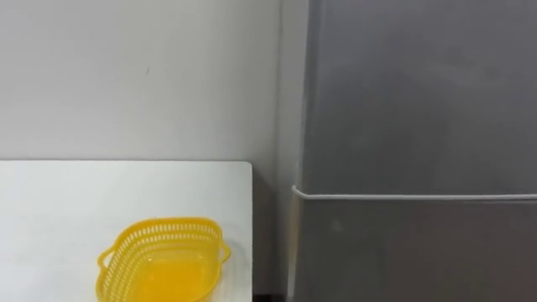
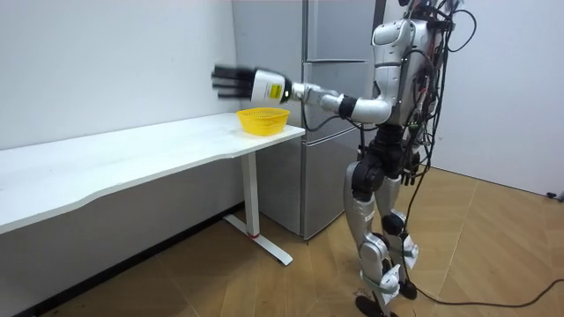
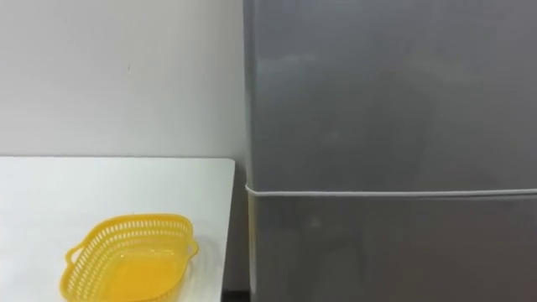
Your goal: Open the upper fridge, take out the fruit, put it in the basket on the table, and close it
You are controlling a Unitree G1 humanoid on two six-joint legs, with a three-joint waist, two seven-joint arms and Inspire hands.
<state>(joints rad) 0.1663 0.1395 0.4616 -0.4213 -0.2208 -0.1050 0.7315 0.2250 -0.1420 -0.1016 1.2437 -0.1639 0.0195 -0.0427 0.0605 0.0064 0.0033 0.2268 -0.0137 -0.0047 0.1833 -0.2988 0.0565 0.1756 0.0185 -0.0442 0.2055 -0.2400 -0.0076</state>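
While the upper fridge door (image 1: 419, 92) stands shut, its contents hidden, it lies to the right of the left hand (image 2: 242, 83); white table (image 1: 67, 201) and yellow basket (image 1: 134, 247) sit lower, near that hand, whose fingers (image 2: 221, 81) are straight, holding nothing.

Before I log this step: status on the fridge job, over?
Left hand open, held out above table. Upper fridge door shut, contents unseen. Yellow basket on table, clear of door.

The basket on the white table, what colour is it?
Yellow all over, basket walls slotted. The left eye view shows it best.
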